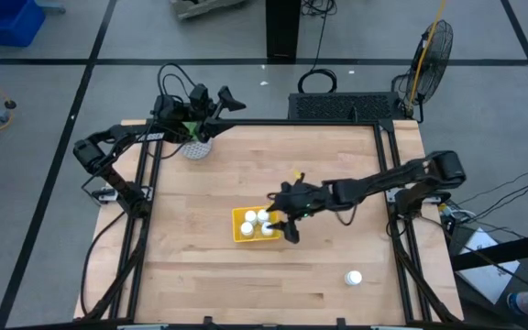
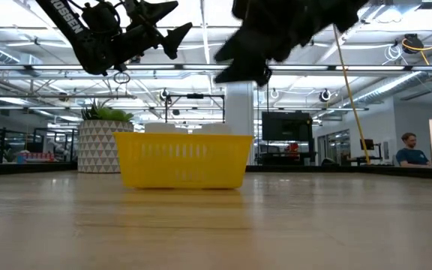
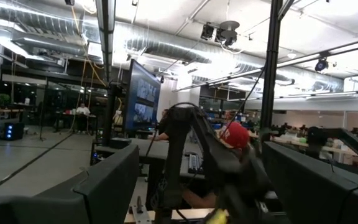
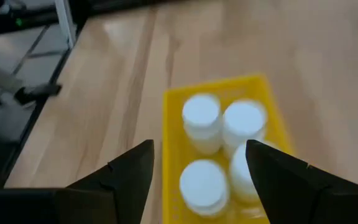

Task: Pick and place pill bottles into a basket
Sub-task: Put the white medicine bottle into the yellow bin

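We see a wooden table (image 1: 246,165) filling the middle of the high view, with a white speckled plant pot (image 1: 197,147) at its upper left. A black fan (image 1: 434,48) stands at the upper right and a blue bin (image 1: 7,20) in the upper left corner. In the low view, a seated person (image 2: 409,149) shows at the far right, and a dark monitor (image 2: 286,126) right of centre

We note the right gripper (image 1: 280,217) over the shallow yellow plastic basket (image 1: 238,231); one white capped bottle (image 1: 353,277) lies apart.
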{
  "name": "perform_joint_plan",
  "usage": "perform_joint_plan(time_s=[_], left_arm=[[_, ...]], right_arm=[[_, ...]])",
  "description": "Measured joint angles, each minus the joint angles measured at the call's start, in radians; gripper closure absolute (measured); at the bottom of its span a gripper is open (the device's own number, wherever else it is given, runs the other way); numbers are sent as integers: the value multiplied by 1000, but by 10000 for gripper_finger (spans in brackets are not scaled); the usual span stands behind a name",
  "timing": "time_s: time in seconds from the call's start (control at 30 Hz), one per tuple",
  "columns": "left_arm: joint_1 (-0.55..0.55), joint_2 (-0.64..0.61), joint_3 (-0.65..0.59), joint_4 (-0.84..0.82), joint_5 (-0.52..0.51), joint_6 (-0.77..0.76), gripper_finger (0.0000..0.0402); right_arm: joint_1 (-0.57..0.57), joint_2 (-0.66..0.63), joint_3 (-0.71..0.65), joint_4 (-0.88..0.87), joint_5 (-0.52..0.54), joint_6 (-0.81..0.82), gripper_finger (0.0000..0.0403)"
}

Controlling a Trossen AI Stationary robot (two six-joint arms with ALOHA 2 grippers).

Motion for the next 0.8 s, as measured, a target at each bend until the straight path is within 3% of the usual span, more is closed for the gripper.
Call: perform_joint_plan(time_s=[0.17,0.3,0.47,0.67,0.8], left_arm=[[-3,0,0,-7,58,-4,58],[-17,0,0,-49,113,4,61],[-29,0,0,-93,137,55,58],[-29,0,0,-111,136,93,62],[-25,0,0,-111,135,95,59]], right_arm=[[15,-166,0,-115,112,-6,164],[71,-304,0,-279,269,15,179],[161,-411,81,-526,433,144,199],[289,-386,259,-828,554,306,221],[340,-307,382,-1072,562,457,239]])
